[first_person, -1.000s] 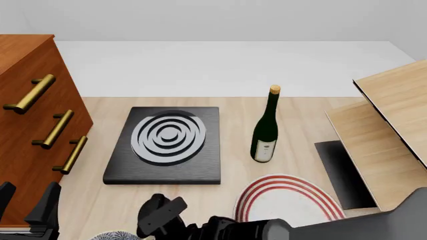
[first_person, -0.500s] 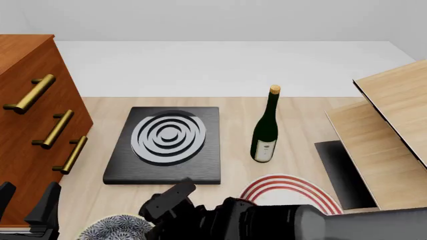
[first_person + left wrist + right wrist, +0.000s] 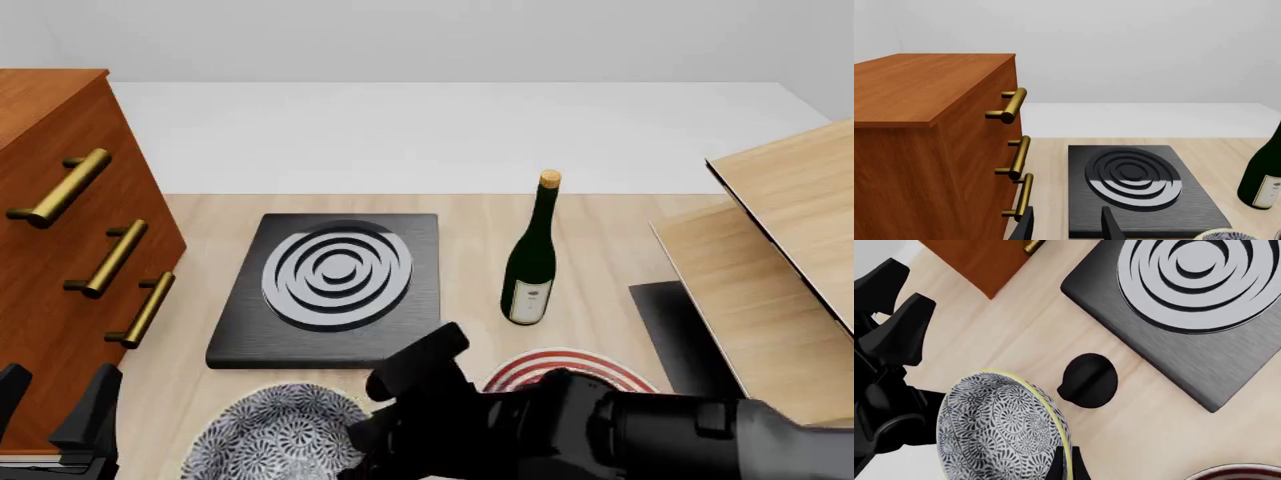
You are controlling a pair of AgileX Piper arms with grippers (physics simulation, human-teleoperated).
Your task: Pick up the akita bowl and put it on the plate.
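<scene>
The bowl [image 3: 274,432], pinched at its rim by the right gripper [image 3: 1066,462], should be carried level (left gripper [image 3: 1067,227] open, idle) over the plate [image 3: 567,362].

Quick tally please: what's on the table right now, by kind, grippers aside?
Bowl: 1
Plate: 1
Stove: 1
Wine bottle: 1
Wooden drawer cabinet: 1
Light wooden shelf unit: 1
Small black knob: 1
Total: 7
</scene>
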